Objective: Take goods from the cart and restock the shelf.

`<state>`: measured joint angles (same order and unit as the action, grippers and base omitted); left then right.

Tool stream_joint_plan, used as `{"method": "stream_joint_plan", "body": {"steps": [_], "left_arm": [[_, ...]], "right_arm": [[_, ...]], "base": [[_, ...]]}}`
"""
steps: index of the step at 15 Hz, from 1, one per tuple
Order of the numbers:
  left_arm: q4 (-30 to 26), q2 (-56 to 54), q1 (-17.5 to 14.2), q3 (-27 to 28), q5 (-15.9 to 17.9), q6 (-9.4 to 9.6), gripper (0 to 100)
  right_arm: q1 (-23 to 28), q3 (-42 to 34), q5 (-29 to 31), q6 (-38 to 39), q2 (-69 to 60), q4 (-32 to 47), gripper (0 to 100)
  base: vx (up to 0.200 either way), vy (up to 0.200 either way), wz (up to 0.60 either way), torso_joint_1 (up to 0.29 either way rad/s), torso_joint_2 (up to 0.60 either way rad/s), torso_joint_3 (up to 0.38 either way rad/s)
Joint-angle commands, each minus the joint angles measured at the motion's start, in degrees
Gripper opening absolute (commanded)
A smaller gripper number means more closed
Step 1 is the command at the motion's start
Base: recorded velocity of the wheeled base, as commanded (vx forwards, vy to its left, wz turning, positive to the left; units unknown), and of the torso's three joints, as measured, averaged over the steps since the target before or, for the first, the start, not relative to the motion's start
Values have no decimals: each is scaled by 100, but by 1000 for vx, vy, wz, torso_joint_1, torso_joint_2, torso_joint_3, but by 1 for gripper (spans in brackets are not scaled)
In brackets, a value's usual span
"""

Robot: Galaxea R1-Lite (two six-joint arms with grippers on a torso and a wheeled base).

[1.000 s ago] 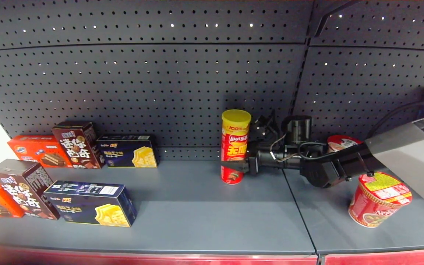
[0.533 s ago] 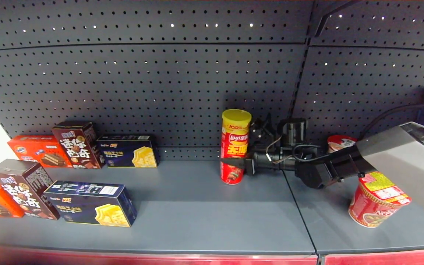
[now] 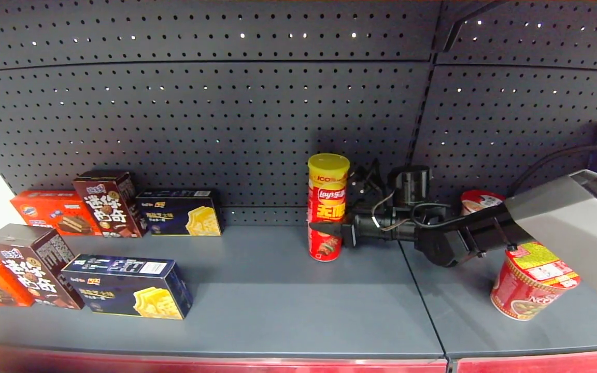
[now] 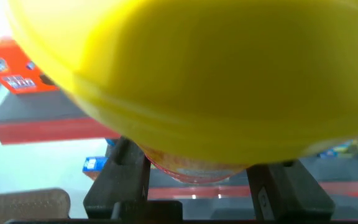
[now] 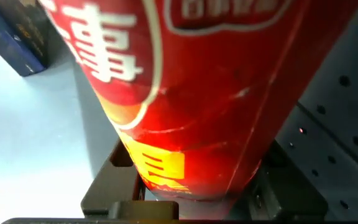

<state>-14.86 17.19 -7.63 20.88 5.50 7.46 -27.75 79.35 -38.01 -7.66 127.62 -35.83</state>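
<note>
Gripping low on the chips can (image 3: 328, 207), the right gripper (image 3: 324, 227) has its fingers clamped round the red body below the label, and the can stands upright toward the back of the shelf (image 3: 278, 290), close to the pegboard panel (image 3: 226, 129). A sensible hold, I'd say: side-on and low, it leaves the yellow lid free and lets the base sit flat. To the left there is open shelf between the can and the dark blue box (image 3: 182, 212). To the right it's tighter, with the front cup noodle (image 3: 531, 282) close under the arm and the rear cup noodle (image 3: 477, 201) behind it, so backing out calls for a straight line. The left gripper (image 4: 201, 186) has its fingers either side of a second can (image 4: 197, 81), seemingly closed on it, though the lid hides the contact.
</note>
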Motion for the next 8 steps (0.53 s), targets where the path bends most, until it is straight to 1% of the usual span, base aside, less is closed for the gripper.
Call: {"method": "stream_joint_plan", "body": {"steps": [1, 3, 6, 8], "left_arm": [[-158, -225, -2, 21, 4, 1, 0], [-281, -365, -2, 30, 4, 10, 0], [-272, -392, -2, 56, -5, 1, 0], [-272, -392, -10, 83, -5, 10, 0]], "right_arm": [[-55, -183, 31, 10, -335, 6, 0], [-64, -526, 31, 10, -686, 6, 0], [-64, -930, 31, 10, -1143, 6, 0], [-126, -1352, 31, 18, -1662, 6, 0]], "base": [[0, 0, 0, 0, 0, 0], [0, 0, 0, 0, 0, 0], [0, 0, 0, 0, 0, 0], [0, 0, 0, 0, 0, 0]]}}
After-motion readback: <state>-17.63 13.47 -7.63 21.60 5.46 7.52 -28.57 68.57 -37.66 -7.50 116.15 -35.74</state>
